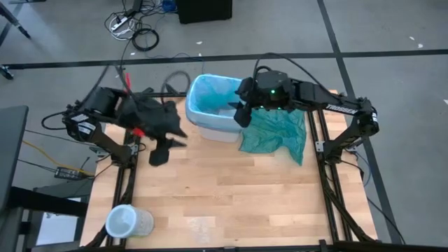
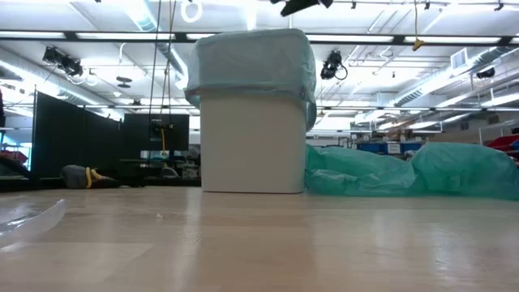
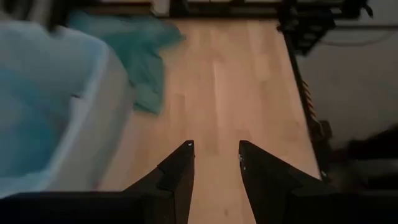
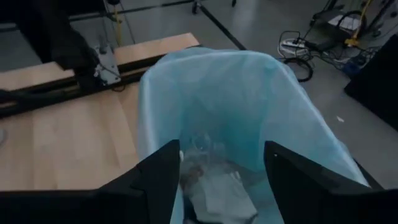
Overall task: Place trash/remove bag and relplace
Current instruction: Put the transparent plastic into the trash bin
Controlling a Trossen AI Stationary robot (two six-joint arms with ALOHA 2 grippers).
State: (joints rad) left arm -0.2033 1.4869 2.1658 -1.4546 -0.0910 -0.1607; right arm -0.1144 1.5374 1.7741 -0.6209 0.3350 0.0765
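Sky-blue crinkly plastic liner bag [image 4: 236, 106] lines the white bin [image 1: 210, 129], and crumpled white paper trash [image 4: 217, 193] lies at its bottom. Over the bin mouth hangs the right gripper [image 4: 221, 180], jaws spread, empty; dropping looks done. Next, I reckon, comes reaching down to the teal-green bag with the right gripper. The left gripper [image 3: 214, 168] moves, part open, over bare table [image 1: 231, 196]. A teal-green bag [image 1: 276, 133] lies beside the bin. No writing I can read.

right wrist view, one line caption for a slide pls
Right gripper open above the bin's light blue bag, crumpled trash lying at the bottom.
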